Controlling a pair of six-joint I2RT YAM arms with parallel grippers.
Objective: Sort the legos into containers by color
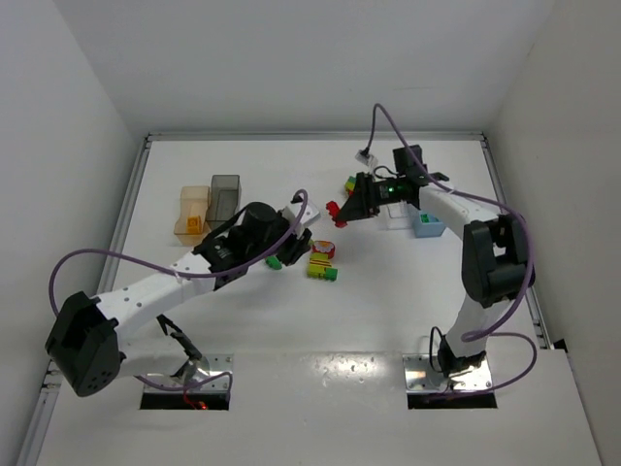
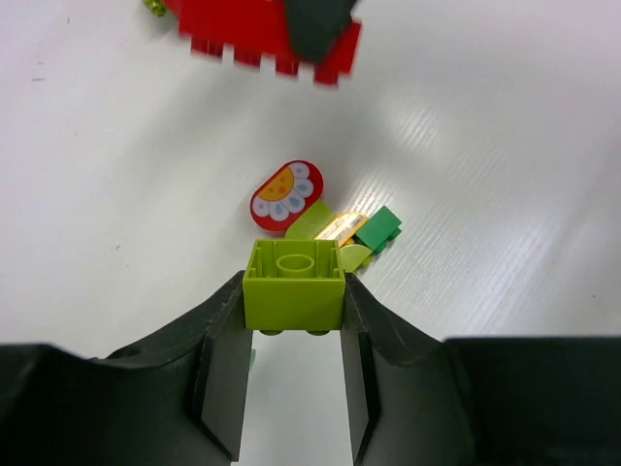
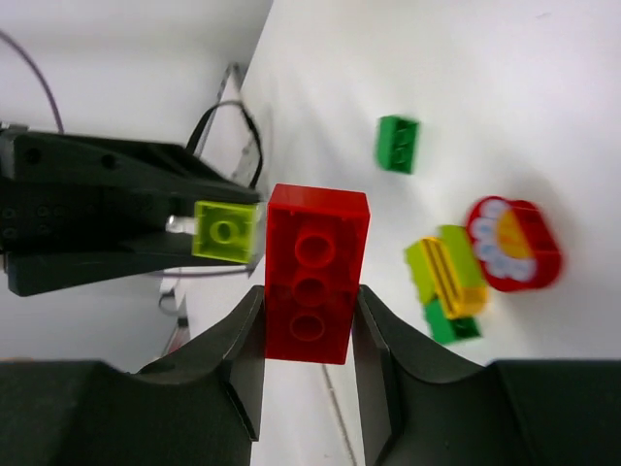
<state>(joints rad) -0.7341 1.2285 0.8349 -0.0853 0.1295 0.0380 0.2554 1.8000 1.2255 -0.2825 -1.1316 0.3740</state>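
Carry step: left jaws pinch a lime brick [image 2: 294, 286], right jaws a red brick [image 3: 312, 274], both over mid-bench; next, I reckon, each travels to its colour's bin, orange bin [image 1: 192, 216] far-left or blue bin [image 1: 428, 225] right, then release.

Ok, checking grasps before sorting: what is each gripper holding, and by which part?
Left gripper: lime brick, pinched across two opposite side walls. Right gripper: red brick, pinched across its long sides, near one end.
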